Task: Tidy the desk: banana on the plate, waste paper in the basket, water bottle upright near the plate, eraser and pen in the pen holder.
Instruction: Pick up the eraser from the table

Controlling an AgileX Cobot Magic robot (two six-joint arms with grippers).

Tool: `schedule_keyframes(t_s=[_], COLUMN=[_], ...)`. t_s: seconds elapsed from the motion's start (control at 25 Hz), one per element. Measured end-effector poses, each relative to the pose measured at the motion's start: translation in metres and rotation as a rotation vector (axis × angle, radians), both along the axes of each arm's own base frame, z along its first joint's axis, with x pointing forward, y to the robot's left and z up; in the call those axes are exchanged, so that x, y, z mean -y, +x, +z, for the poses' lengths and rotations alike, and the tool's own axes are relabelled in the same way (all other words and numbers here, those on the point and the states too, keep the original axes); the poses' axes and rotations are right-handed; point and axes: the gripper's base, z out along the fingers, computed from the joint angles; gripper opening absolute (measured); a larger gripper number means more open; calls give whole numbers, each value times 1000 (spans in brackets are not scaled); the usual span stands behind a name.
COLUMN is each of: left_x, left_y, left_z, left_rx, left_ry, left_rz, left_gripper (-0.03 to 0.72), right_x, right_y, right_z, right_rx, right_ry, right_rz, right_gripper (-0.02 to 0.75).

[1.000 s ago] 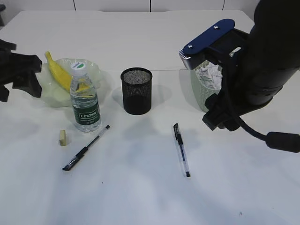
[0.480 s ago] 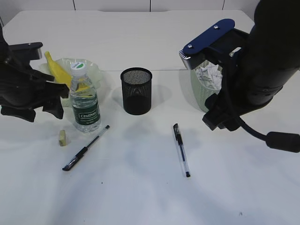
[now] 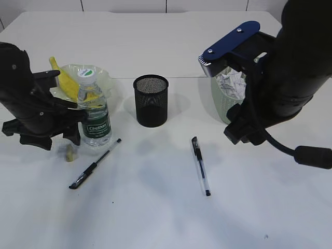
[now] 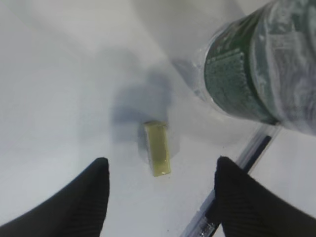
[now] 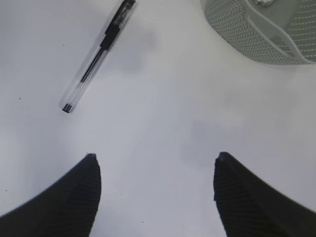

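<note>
A yellowish eraser (image 4: 158, 148) lies flat on the white table, just ahead of and between the fingers of my open left gripper (image 4: 161, 159), which hovers above it. The upright water bottle (image 3: 93, 111) stands right beside it, in front of the plate (image 3: 106, 78) that holds the banana (image 3: 61, 78). One pen (image 3: 96, 163) lies slanted by the bottle, and a second pen (image 3: 201, 166) lies mid-table. My right gripper (image 5: 155, 158) is open over bare table near the basket (image 3: 222, 104), which holds crumpled waste paper (image 3: 232, 83). The black mesh pen holder (image 3: 151, 100) stands at the centre.
The slanted pen (image 4: 247, 158) runs close under the left gripper's right finger, and the bottle (image 4: 256, 69) is close on that side. The right arm (image 3: 282, 78) hangs near the basket (image 5: 256, 34).
My left arm has swung in from the left edge and come down beside the bottle, over the eraser. The right arm has not moved.
</note>
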Motion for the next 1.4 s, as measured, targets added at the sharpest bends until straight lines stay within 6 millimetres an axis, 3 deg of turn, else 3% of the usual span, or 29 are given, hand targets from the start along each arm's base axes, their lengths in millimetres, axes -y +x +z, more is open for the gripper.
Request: schedule_keyframes(t_s=[0.2,0.64,0.92,1.4], left_x=[2,4,4,4], left_y=[5,10,9,10], left_z=[-11,-13,-33,-38], left_rx=[8,48,-18,-26], left_ry=[-15,-52,-36,-23], left_rz=[11,59,66,58], left_gripper=[470,470,468,467], right_x=[0,0,0,0], right_y=[0,0,0,0], right_z=[0,0,0,0], right_rx=[-1,-1,-1,-4], right_ry=[1,1,1,4], right_rz=[0,0,0,-2], right_gripper=[532,531,531,531])
